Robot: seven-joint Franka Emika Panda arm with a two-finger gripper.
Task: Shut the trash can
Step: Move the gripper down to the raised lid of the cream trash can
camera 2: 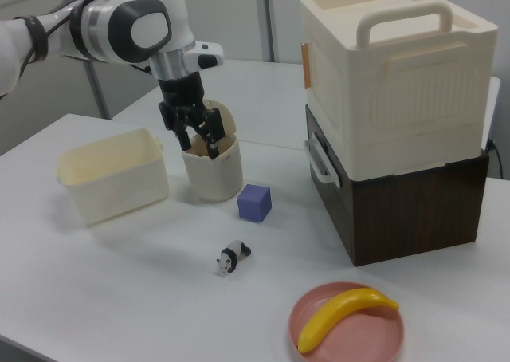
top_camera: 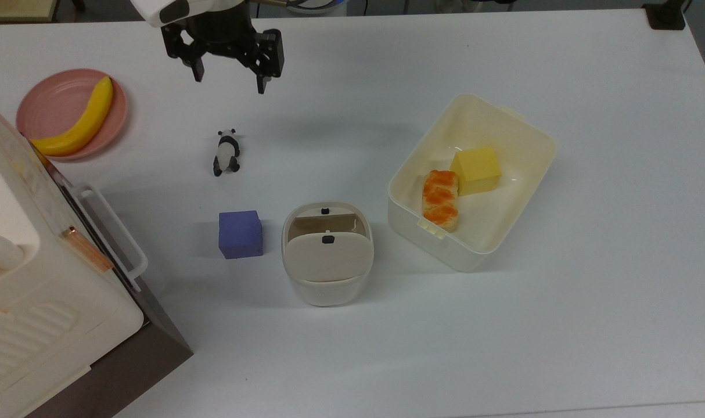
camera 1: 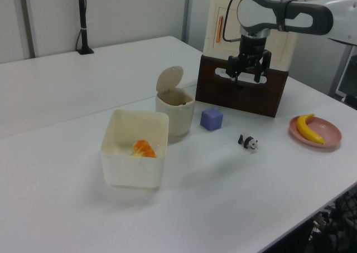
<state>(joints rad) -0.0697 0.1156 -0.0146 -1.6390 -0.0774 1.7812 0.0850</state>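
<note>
The gripper (top_camera: 229,81) hangs in the air above the table (top_camera: 561,325), close to the top view's upper edge, with its two black fingers (top_camera: 262,85) spread apart and nothing between them. In the left view the gripper (camera 1: 246,80) is seen in front of the big white appliance (camera 1: 226,19), pointing down; in the right view it (camera 2: 199,145) overlaps the trash can behind it, though the top view puts the two well apart.

Nearest below the gripper in the top view stands a small panda figure (top_camera: 226,153) on its feet. Toward the top view's upper left corner of the table sits a pink plate (top_camera: 62,98) carrying a banana (top_camera: 81,120).

The trash can (top_camera: 327,273) stands near the middle of the table — its flat beige lid (top_camera: 327,256) is raised, hinged up at the rim, leaving the dark opening (top_camera: 325,223) exposed. The left view shows the lid (camera 1: 169,78) standing nearly upright above the body (camera 1: 175,118). A purple cube (top_camera: 240,234) rests just beside the can on the top view's left, not touching it.

On the top view's right of the can sits a cream food container (top_camera: 521,133) — open-topped, holding a yellow block (top_camera: 475,169) and an orange-topped bread piece (top_camera: 440,199) side by side. The appliance, on a dark brown base (camera 2: 414,206), fills the top view's lower left corner of the table.
</note>
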